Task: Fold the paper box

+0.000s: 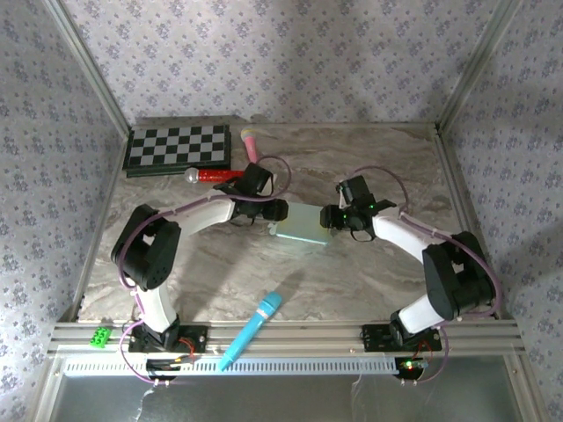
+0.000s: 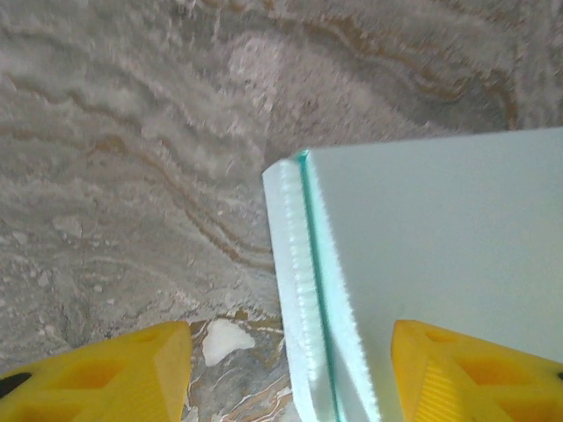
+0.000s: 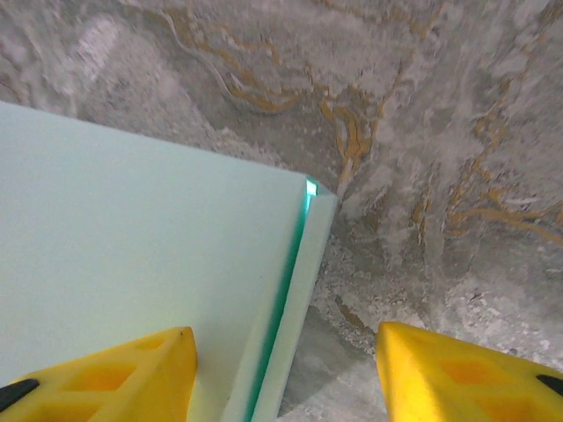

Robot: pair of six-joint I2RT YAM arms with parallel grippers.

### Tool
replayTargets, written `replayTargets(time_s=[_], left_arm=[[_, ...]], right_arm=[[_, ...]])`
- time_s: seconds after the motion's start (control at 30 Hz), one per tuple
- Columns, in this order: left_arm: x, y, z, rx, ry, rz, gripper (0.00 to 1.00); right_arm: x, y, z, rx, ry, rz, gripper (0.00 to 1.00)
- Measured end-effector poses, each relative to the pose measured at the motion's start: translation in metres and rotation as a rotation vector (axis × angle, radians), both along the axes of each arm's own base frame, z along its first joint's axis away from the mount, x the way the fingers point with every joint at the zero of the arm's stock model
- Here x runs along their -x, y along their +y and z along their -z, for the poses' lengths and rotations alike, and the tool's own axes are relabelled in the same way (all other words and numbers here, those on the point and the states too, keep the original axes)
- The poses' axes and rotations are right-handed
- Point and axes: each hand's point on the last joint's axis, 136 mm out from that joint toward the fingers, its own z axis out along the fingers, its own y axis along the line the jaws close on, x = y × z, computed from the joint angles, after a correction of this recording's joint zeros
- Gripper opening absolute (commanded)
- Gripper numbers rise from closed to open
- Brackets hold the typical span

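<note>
Jaws on both arms stand spread, each pair straddling an end edge of the paper box (image 1: 302,227), centre frame on the worktop (image 1: 352,290). Light, thin card likely dents; pinch along folded edges.

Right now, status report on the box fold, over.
Left claw open, right claw open, each astride an end of paper box. Box flat. Blue microphone lies apart.

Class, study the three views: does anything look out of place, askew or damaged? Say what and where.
The bright blue stick-shaped microphone lies slantwise at the marble table's near edge, with its lower end across the metal rail and off the tabletop. The pale mint-blue paper box shows no damage.
</note>
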Motion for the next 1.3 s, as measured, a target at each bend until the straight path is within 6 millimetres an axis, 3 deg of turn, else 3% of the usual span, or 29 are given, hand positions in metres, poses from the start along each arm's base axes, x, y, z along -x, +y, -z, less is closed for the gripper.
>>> replayTargets(time_s=[0.17,0.33,0.43,0.67,0.9,1.13,1.3], left_arm=[[0.009,0.002,0.017,-0.007,0.035,-0.014,0.56],[0.013,-0.002,0.021,0.004,0.036,-0.017,0.52],[0.013,-0.003,0.021,0.015,0.035,-0.027,0.47],[0.017,0.002,0.020,0.042,0.047,-0.099,0.45],[0.048,0.008,0.022,0.068,0.070,-0.189,0.45],[0.075,0.010,0.021,0.072,0.059,-0.283,0.46],[0.082,0.010,0.019,0.069,0.061,-0.302,0.52]], right_arm=[[0.002,0.003,0.012,0.007,0.023,-0.006,0.50],[-0.001,0.012,0.014,-0.020,0.021,-0.019,0.36],[-0.006,0.016,0.013,-0.028,0.017,-0.023,0.35],[-0.029,0.028,0.012,-0.012,0.009,-0.061,0.34],[-0.055,0.060,0.011,0.001,-0.006,-0.188,0.34],[-0.068,0.097,0.009,0.053,-0.018,-0.356,0.35],[-0.067,0.098,0.007,0.088,-0.005,-0.388,0.44]])
